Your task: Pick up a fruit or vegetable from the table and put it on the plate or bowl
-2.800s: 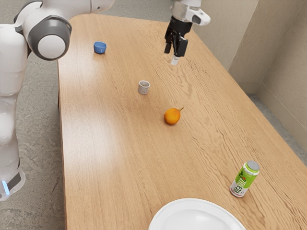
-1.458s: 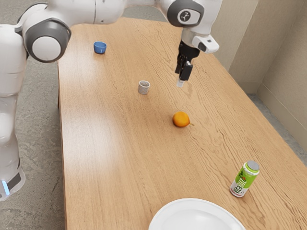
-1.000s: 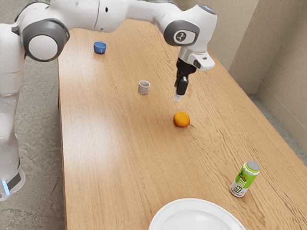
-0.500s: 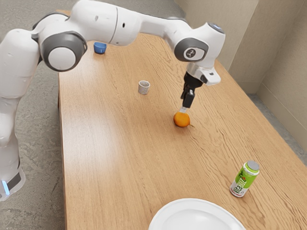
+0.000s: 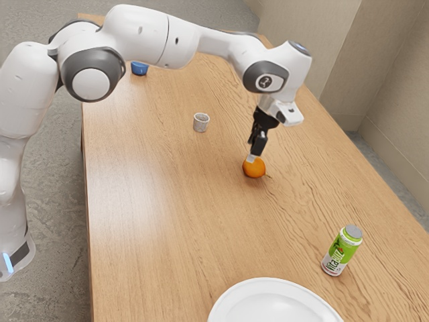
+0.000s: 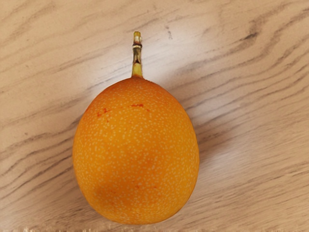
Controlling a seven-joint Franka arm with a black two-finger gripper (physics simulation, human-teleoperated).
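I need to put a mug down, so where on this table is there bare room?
Bare wood spans the exterior view's left, between the small grey cup and the white plate. Also bare around the orange fruit under the gripper.

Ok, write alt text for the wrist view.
A speckled orange fruit lies on a light wooden table, seen close from above. A short thin stem sticks out of one end.

We can read just one thing. The can [image 5: 342, 251], well away from the gripper [image 5: 251, 158], has dark letters starting "vita" on its side. The rest we cannot read.
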